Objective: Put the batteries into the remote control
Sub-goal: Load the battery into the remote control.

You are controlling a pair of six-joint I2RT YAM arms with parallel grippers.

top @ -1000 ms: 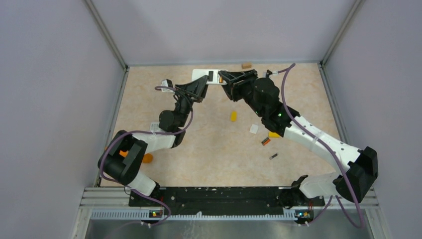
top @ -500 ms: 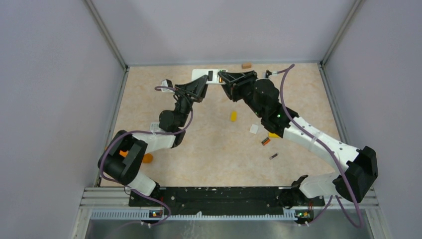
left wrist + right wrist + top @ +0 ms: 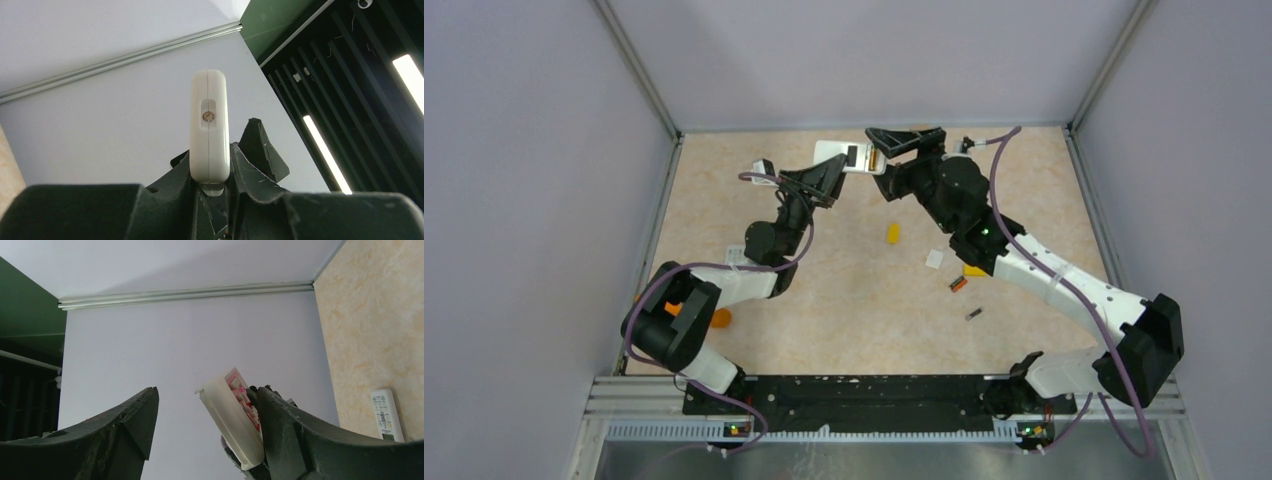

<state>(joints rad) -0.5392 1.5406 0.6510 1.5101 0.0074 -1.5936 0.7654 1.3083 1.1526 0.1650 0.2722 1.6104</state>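
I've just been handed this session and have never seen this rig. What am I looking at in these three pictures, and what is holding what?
Two robot arms are bolted at the near edge of a table, each ending in a two-finger gripper. The overhead picture looks down from behind them; the other two come from a camera on each wrist, looking past its own fingers. The left gripper is shut on the white remote control, held up off the table; its wrist view shows it end-on. The right gripper is open, the remote's far end between its fingers, gripping nothing. On the table lie an orange-and-black battery, a dark battery, a yellow block, an orange cylinder and a second remote with buttons.
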